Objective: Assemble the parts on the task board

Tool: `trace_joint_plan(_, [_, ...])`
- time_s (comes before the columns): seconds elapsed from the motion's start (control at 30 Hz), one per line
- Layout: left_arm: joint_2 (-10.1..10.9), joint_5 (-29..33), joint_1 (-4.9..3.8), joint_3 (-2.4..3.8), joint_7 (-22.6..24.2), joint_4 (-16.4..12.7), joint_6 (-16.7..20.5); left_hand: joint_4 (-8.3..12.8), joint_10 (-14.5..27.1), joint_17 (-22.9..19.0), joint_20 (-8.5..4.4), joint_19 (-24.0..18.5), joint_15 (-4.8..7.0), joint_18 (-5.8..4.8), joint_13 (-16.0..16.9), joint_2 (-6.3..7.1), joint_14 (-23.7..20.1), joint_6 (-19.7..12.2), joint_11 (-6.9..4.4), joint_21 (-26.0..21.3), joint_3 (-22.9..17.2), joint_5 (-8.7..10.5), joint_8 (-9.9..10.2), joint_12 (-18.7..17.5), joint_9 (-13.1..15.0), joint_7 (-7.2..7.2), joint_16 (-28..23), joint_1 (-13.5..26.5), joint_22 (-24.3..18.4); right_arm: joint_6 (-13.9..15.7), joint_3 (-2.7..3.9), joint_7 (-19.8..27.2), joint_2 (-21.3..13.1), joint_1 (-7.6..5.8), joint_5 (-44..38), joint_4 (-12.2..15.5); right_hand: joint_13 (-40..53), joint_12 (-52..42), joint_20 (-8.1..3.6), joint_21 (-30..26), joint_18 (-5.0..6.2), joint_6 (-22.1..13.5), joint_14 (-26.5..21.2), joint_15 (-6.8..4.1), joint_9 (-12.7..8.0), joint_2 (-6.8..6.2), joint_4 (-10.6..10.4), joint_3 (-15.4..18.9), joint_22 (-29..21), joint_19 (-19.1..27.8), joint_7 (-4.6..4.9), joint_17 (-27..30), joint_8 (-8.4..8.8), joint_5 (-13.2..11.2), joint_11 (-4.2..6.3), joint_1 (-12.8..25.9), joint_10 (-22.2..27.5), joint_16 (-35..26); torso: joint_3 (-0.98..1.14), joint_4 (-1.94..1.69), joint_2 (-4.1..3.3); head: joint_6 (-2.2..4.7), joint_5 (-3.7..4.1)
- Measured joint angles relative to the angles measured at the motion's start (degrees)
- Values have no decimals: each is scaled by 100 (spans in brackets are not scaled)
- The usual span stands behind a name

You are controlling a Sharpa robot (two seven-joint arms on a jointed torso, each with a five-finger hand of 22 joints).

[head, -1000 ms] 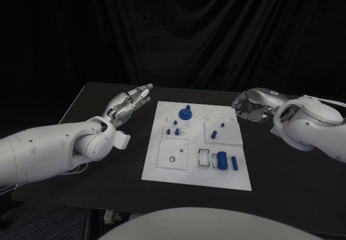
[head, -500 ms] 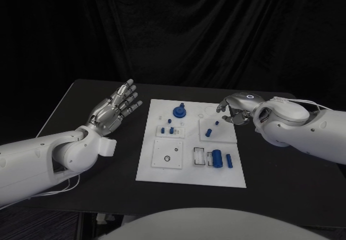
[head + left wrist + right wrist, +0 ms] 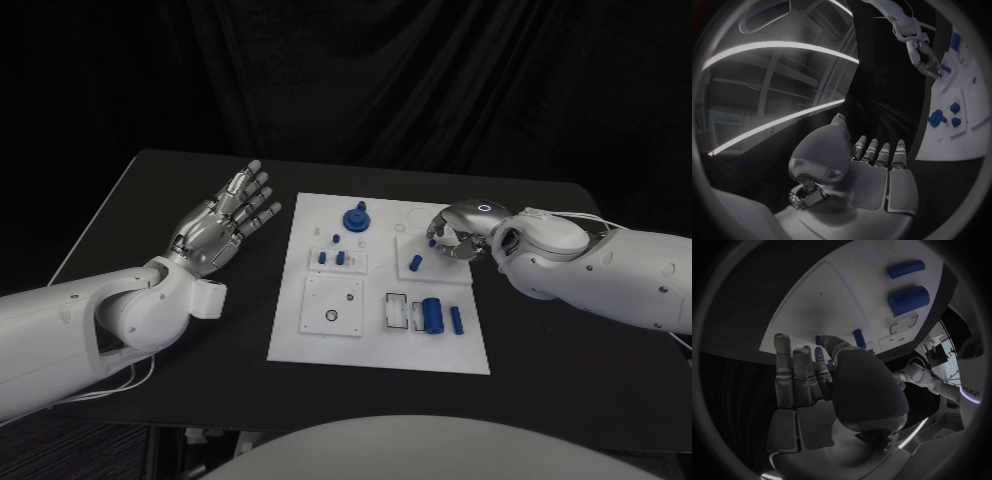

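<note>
The white task board (image 3: pixel 378 345) lies mid-table. It carries a blue gear-like part (image 3: pixel 353 218), two small pegs (image 3: pixel 335 259), a slanted peg (image 3: pixel 415 263), a thick blue cylinder (image 3: pixel 430 315) and a thin bar (image 3: pixel 456 319). My right hand (image 3: pixel 459 228) hovers over the board's far right corner, its fingers bent down toward a tiny blue piece (image 3: pixel 430 240). I see nothing between them. In the right wrist view its fingers (image 3: pixel 798 375) reach over the board (image 3: pixel 817 300) near the peg (image 3: pixel 859 337). My left hand (image 3: pixel 228 213) is raised, flat and empty, left of the board.
Black table (image 3: pixel 173 180) surrounds the board, with bare room on both sides and in front. The left wrist view shows my left hand (image 3: pixel 873 170) empty, the board (image 3: pixel 954 135) with the gear part (image 3: pixel 937 118), and my right hand (image 3: pixel 926 62) beyond it.
The camera has shifted. My right hand has moved from beside the board's right edge to over its far right corner. The left hand stays flat and empty to the left.
</note>
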State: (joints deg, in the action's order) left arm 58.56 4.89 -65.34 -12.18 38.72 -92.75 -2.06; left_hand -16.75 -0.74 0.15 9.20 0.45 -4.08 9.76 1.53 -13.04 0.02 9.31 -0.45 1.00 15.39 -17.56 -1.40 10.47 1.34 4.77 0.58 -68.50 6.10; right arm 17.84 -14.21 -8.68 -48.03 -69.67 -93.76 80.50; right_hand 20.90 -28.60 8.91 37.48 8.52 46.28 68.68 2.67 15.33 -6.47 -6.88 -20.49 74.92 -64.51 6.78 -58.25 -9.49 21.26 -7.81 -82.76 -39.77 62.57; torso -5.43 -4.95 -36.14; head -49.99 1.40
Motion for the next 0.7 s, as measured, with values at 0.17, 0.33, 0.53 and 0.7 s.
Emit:
trace_joint_plan(0.17, [1,-11,0,1,3,-3,-6,0,-1,0,0,0,0,-99,0,-44,0,6,61,0,32,-43,0,56,0,-73,0,-44,4,71,3,42,18,43,-12,-74,-28,0,0,-22,0,91,0,0,0,-1,0,0,0,0,13,17,0,0,4,-1,-111,0,-4,2,2,0,14])
trace_joint_plan(0.33, [-2,-20,11,1,6,3,-31,0,-4,2,12,12,-131,-97,0,-74,5,-3,193,0,32,-180,0,89,0,-124,21,-146,51,154,6,72,26,59,-20,-103,-63,0,-6,-22,-1,289,0,0,36,-1,21,-21,0,-35,26,18,-55,131,27,-2,-240,0,-5,15,6,0,25])
trace_joint_plan(0.53, [-17,-27,13,1,9,28,-61,1,-12,19,43,43,-187,-96,6,-90,20,3,299,0,30,-380,0,144,1,-142,68,-297,81,255,7,101,55,66,-27,-132,-75,-49,-31,49,-1,372,26,26,88,-1,41,-7,0,-113,38,-3,-101,151,55,-2,-353,55,-2,5,9,0,73])
trace_joint_plan(0.7, [-28,-30,18,1,10,60,-86,71,-7,33,137,73,-274,-96,6,-88,38,19,376,0,-40,-638,0,174,1,-220,122,-504,105,336,9,129,115,69,-29,-191,-74,-52,-29,96,0,372,51,1,99,13,41,-7,-1,-155,38,-13,-101,157,56,-16,-424,71,0,5,12,0,77])
